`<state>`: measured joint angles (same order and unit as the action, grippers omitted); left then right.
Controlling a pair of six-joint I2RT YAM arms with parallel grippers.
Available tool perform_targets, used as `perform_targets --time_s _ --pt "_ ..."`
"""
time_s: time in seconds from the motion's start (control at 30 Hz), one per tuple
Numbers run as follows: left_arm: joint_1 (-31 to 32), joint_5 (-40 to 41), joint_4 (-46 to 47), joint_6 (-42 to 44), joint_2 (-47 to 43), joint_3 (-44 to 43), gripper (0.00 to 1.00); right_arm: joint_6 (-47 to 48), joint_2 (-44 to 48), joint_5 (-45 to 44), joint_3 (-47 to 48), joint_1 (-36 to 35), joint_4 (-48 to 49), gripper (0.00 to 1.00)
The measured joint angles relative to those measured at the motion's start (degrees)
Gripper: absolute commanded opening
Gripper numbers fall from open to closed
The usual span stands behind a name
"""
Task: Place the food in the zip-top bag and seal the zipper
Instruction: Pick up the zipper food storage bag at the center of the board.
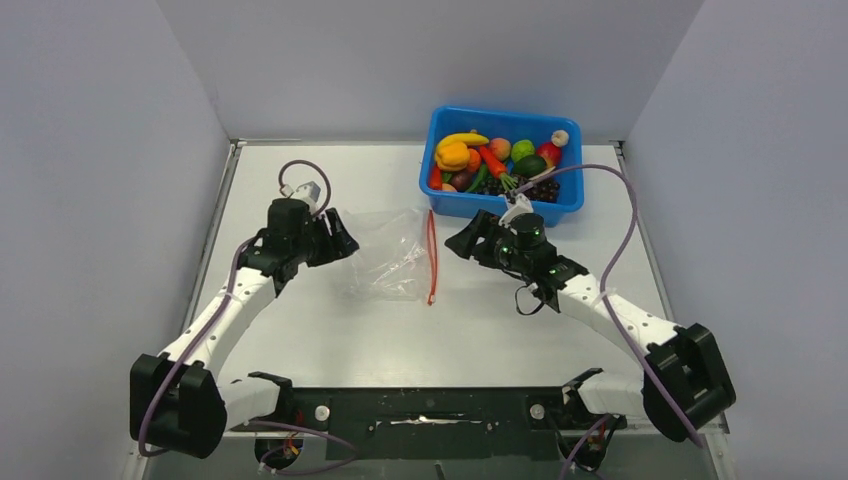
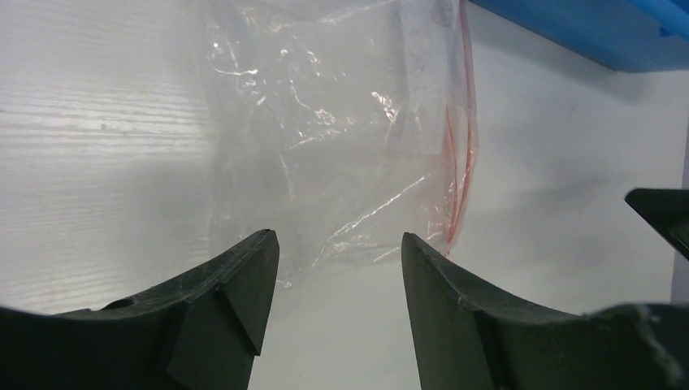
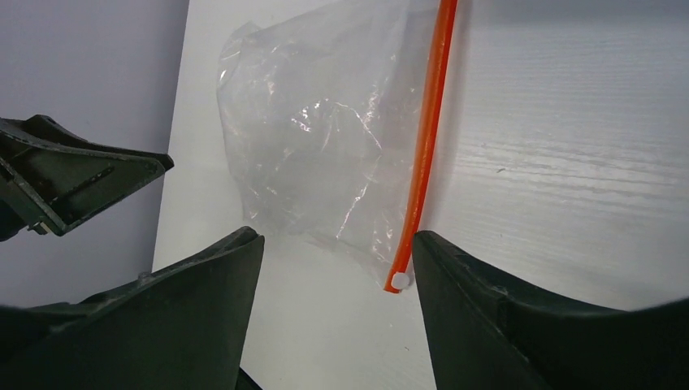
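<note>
Currently the bag lies flat and empty on the table, its zipper running along the side facing the right arm. The 2 grippers flank it: the left gripper at the side opposite the zipper, the right gripper just beside the zipper. Each has its jaws spread and holds nothing. The food sits piled in the blue bin, beyond the bag.

Flat zip-top bag between left hand and right hand; blue bin close beyond.
</note>
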<state>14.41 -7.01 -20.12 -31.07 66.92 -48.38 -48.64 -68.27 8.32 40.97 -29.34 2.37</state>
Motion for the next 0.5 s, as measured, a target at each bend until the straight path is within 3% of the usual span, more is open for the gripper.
perform_targets --time_s 0.23,0.5 --pt "-0.7 -7.8 -0.3 3.0 6.4 0.6 0.47 -2.9 -13.2 4.0 0.0 0.0 10.4 0.65" --pt "-4.5 -9.1 -4.2 6.2 13.4 1.7 0.46 -3.7 -28.2 6.4 4.1 -0.4 17.9 0.8"
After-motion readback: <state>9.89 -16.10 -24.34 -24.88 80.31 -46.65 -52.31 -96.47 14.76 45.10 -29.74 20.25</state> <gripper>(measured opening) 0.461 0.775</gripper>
